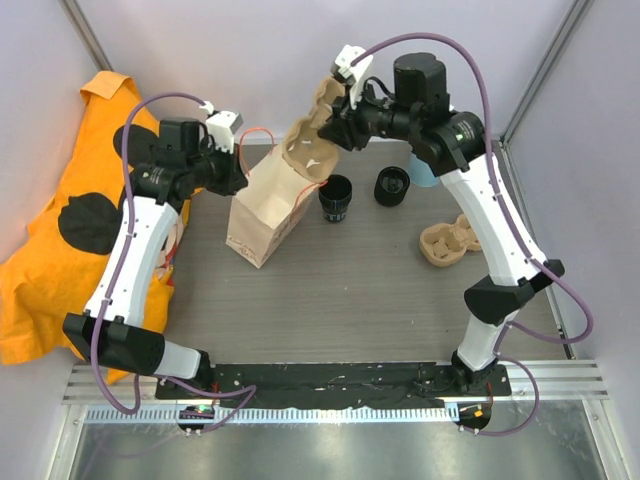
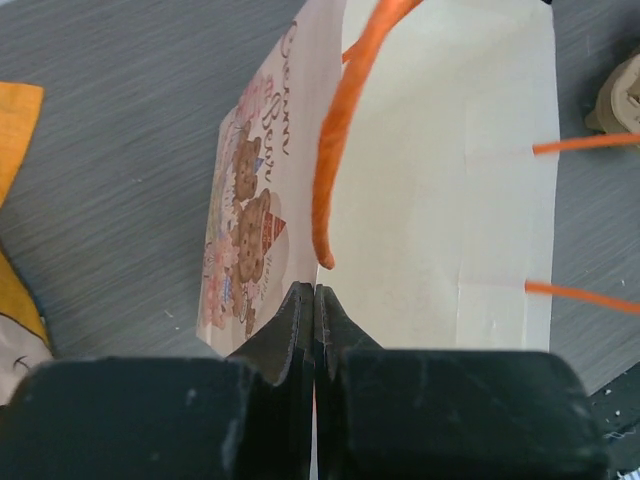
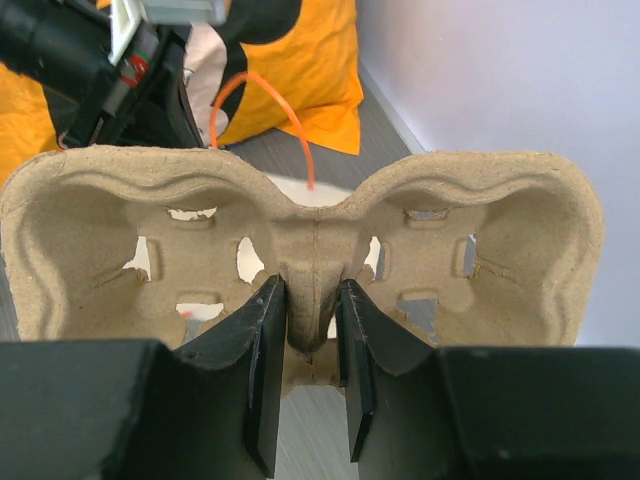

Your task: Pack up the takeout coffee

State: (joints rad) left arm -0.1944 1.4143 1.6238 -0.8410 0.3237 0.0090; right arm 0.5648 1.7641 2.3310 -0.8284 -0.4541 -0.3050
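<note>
Two black cups point(image 1: 336, 199) near right gripper point(image 1: 328, 125)

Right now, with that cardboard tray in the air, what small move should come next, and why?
Probably ease the right end effector down, lowering the pulp tray into the paper bag. The tray hangs tilted over the bag's mouth, which the left end effector pinches by its edge; the black cups stand on the table.

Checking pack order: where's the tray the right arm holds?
Top view, centre back: the pulp tray is held up tilted in the right gripper, its lower end at the paper bag's open mouth, two black cups to its right.
</note>
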